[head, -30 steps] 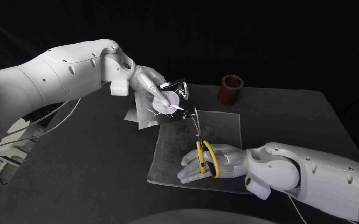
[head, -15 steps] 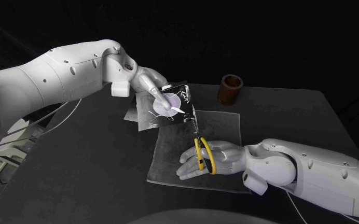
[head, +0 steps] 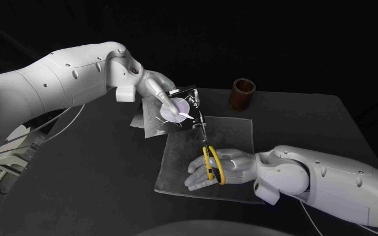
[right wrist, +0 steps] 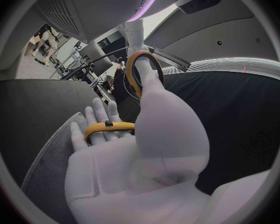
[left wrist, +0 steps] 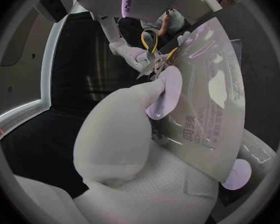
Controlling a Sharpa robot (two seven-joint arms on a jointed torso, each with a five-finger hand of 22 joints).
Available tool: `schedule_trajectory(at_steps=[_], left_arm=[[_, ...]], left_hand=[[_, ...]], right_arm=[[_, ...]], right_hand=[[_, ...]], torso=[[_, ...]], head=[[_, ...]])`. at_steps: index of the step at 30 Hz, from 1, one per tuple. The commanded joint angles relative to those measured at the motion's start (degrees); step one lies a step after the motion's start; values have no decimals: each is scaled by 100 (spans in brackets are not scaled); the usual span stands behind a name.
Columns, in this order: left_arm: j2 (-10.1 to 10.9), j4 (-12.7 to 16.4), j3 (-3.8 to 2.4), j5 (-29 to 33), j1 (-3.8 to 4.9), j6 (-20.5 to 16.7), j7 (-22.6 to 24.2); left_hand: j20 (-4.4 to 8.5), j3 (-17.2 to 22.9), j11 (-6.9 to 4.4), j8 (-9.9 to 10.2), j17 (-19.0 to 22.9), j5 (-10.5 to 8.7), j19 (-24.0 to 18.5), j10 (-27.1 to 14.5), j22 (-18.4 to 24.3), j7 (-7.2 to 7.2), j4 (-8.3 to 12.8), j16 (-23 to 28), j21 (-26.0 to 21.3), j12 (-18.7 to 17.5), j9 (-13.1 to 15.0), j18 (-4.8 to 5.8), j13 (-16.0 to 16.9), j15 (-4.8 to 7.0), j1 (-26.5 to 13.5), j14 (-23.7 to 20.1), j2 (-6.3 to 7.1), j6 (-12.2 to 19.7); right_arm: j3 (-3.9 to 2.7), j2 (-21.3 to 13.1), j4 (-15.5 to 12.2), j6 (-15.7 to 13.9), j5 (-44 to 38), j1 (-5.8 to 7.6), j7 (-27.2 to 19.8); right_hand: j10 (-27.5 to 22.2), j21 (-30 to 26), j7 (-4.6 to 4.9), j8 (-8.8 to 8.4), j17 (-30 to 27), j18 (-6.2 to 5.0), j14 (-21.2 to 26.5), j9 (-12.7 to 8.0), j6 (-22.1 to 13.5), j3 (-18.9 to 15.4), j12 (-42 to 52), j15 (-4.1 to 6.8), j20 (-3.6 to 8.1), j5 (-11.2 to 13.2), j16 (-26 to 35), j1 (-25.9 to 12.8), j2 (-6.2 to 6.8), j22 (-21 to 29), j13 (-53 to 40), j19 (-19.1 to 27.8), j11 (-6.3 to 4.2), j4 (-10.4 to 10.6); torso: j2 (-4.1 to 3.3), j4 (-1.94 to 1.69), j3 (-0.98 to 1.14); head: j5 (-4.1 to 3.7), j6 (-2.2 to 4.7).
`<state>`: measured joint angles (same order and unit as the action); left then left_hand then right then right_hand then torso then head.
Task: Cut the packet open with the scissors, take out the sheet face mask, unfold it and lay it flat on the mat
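Note:
My left hand (head: 167, 100) holds the silvery face-mask packet (head: 175, 110) upright above the far left corner of the grey mat (head: 236, 132). In the left wrist view the packet (left wrist: 209, 99) stands pinched between that hand's fingers (left wrist: 162, 92). My right hand (head: 217, 167) grips the yellow-handled scissors (head: 208, 157) over the mat, fingers through the loops. The blades (head: 203, 127) point away from me and reach the packet's lower right edge. The right wrist view shows the yellow loops (right wrist: 137, 74) around my right hand's fingers (right wrist: 159, 104).
A brown cylindrical cup (head: 242, 94) stands on the black table (head: 307, 121) just beyond the mat's far right corner. Another flat grey piece (head: 140, 120) lies under the packet at the mat's left.
My right hand has barely moved the scissors, and the blades still reach the packet's edge. The left hand and packet have stayed put.

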<state>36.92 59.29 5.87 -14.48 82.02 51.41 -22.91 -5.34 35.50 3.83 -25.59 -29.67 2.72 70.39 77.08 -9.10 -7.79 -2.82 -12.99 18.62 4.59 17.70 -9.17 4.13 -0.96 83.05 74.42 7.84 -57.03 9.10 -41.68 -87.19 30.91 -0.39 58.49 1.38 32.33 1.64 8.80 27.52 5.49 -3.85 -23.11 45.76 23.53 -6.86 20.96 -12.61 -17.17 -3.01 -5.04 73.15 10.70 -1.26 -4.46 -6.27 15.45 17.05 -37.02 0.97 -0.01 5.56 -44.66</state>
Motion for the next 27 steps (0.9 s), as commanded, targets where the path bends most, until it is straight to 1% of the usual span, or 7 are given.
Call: schedule_trajectory(at_steps=[1, 7, 11, 12, 16, 27], left_arm=[[-12, 13, -5, 26, 9, 69, 73], [-15, 26, -4, 28, 9, 89, 57], [-21, 37, -4, 28, 9, 114, 33], [-21, 41, -4, 28, 9, 121, 25], [-18, 53, -4, 21, 9, 142, -6], [-19, 99, -3, 2, 9, 193, -47]], left_hand=[[-14, 21, 4, -17, -5, 15, -33, 44, -4, 3, 56, 20, 18, -13, 217, -109, 7, 31, 2, 0, -47, -31], [-14, 25, 4, -17, -6, 15, -35, 45, -5, 3, 59, 20, 20, -12, 219, -109, 7, 32, -3, 2, -45, -32], [-14, 25, 4, -17, -6, 15, -35, 45, -5, 3, 59, 20, 20, -12, 219, -109, 7, 32, -3, 2, -45, -32], [-14, 25, 4, -17, -6, 15, -35, 45, -5, 3, 59, 20, 20, -12, 219, -109, 7, 32, -3, 2, -45, -32], [-14, 32, 4, -17, -8, 15, -38, 47, -6, 3, 66, 22, 22, -12, 223, -109, 7, 32, -9, 4, -45, -33], [-14, 32, 4, -17, -8, 15, -38, 47, -6, 3, 66, 22, 22, -12, 223, -109, 7, 32, -9, 4, -45, -33]], right_arm=[[-6, 18, 7, 73, -14, 3, 19], [-6, 37, 35, 69, -24, 2, 20], [-6, 43, 50, 71, -33, 2, 12], [-6, 40, 52, 72, -36, 2, 9], [-6, 27, 53, 72, -48, 2, -3], [-6, 25, 65, 88, -43, 2, -29]], right_hand=[[16, -37, 831, 51, 8, -64, 312, 12, -18, 52, 43, -314, 19, 8, -30, 20, -76, 5, -4, 14, 21, 0], [16, -37, 831, 62, 10, -64, 313, 13, -18, 58, 52, -314, 19, 9, -35, 26, -88, 5, -4, 16, 20, -1], [16, -37, 831, 62, 10, -64, 313, 13, -18, 58, 52, -314, 19, 9, -35, 26, -88, 5, -4, 16, 20, -1], [16, -37, 830, 92, 16, -65, 318, 15, -16, 81, 79, -313, 19, 10, -52, 39, -128, 5, -5, 12, 19, -3], [19, -36, 830, 123, 23, -67, 318, 16, -13, 112, 109, -311, 19, 12, -71, 47, -173, 4, -6, 8, 17, -5], [29, -34, 829, 153, 34, -70, 303, 15, -4, 137, 139, -309, 19, 14, -95, 49, -206, 2, -7, 3, 15, -7]], torso=[[4, 1, 4], [2, 3, 10], [-2, 3, 10], [-2, 3, 10], [-1, 3, 11], [2, 2, 8]], head=[[7, -1], [12, -3], [14, -4], [14, -4], [22, -17], [22, -22]])
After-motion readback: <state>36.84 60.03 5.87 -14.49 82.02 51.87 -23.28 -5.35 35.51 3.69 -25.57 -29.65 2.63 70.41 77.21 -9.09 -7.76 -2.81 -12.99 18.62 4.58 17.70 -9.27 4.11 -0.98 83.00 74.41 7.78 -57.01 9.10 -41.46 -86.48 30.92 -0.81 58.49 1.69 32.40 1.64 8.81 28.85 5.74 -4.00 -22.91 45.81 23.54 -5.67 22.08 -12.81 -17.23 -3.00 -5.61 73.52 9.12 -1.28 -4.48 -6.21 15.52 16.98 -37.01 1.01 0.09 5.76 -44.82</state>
